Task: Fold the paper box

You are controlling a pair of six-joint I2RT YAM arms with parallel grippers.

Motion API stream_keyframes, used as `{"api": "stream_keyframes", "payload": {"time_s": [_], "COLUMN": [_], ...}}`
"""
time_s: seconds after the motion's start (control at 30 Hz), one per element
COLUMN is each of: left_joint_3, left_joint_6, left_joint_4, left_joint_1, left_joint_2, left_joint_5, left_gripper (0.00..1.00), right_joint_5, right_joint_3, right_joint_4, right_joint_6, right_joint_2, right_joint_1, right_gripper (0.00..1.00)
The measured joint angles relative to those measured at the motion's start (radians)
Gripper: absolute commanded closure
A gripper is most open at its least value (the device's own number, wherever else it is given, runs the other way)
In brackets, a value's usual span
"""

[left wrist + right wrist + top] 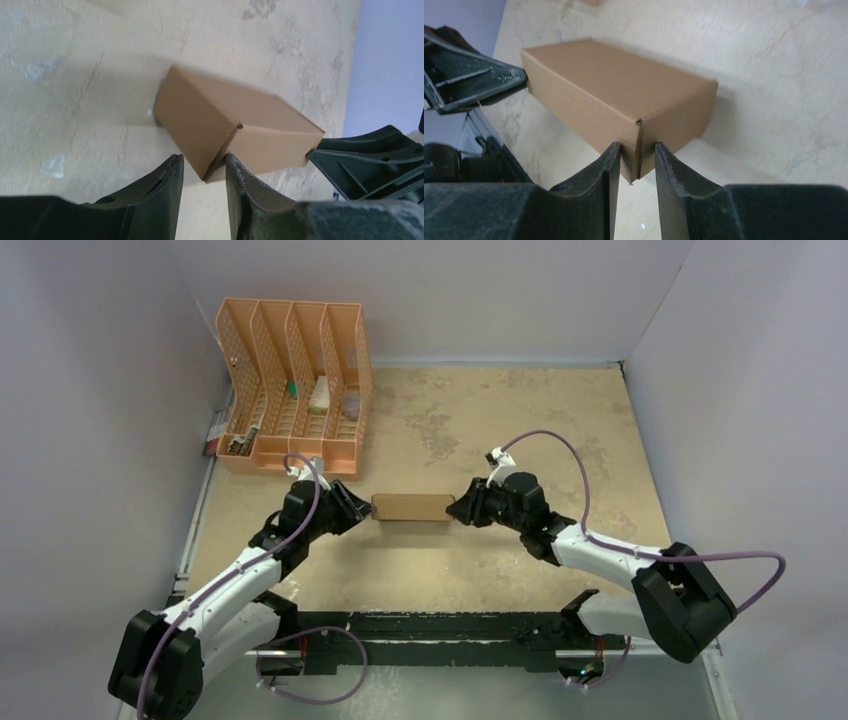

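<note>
The paper box (412,507) is a closed, flat brown cardboard box lying lengthwise between my two grippers at mid-table. My left gripper (362,508) is at its left end. In the left wrist view the jaws (204,167) straddle the box's near corner (215,120); one finger touches it and the other stands a little off it. My right gripper (458,510) is at the right end. In the right wrist view its fingers (634,155) are closed on the box's corner edge (614,85). The box appears slightly raised, with a shadow beneath it.
An orange slotted file organiser (295,380) holding small items stands at the back left. White walls enclose the table on the left, back and right. The beige tabletop (520,420) extends behind the box. A black rail (440,625) runs along the near edge.
</note>
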Motion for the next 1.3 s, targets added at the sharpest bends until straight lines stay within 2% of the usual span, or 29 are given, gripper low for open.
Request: {"api": "stream_keyframes", "payload": {"time_s": [0.1,0.2,0.37,0.5,0.7,0.8,1.0,1.13,1.3], "left_joint_3": [-0.011,-0.024,-0.013,0.063,0.258,0.350,0.506,0.615,0.689], "left_joint_6": [0.008,0.009,0.016,0.038,0.113,0.152,0.243,0.322,0.421], "left_joint_4": [-0.073,-0.161,-0.267,-0.368,-0.461,-0.506,-0.601,-0.652,-0.675], "left_joint_1": [-0.010,-0.016,-0.016,-0.016,-0.005,0.008,0.018,0.018,0.019], "left_joint_2": [-0.044,-0.100,-0.163,-0.137,-0.042,-0.032,-0.120,-0.224,-0.336], "left_joint_5": [0.035,0.060,0.052,-0.014,-0.200,-0.337,-0.629,-0.794,-0.952], "left_gripper": [0.57,0.51,0.38,0.24,0.01,0.00,0.00,0.00,0.00], "right_joint_5": [-0.020,-0.018,0.000,0.089,0.288,0.387,0.573,0.700,0.858], "right_joint_3": [-0.049,-0.101,-0.111,-0.064,0.109,0.199,0.314,0.325,0.352], "right_joint_4": [-0.043,-0.164,-0.344,-0.474,-0.599,-0.641,-0.735,-0.791,-0.814], "right_joint_6": [-0.014,-0.028,-0.041,-0.054,-0.121,-0.161,-0.211,-0.233,-0.303], "right_joint_2": [-0.051,-0.101,-0.245,-0.332,-0.261,-0.205,-0.182,-0.280,-0.504], "right_joint_1": [0.007,0.010,0.010,0.010,-0.009,-0.048,-0.201,-0.252,-0.252], "right_gripper": [0.65,0.59,0.43,0.29,0.12,0.02,0.01,0.01,0.01]}}
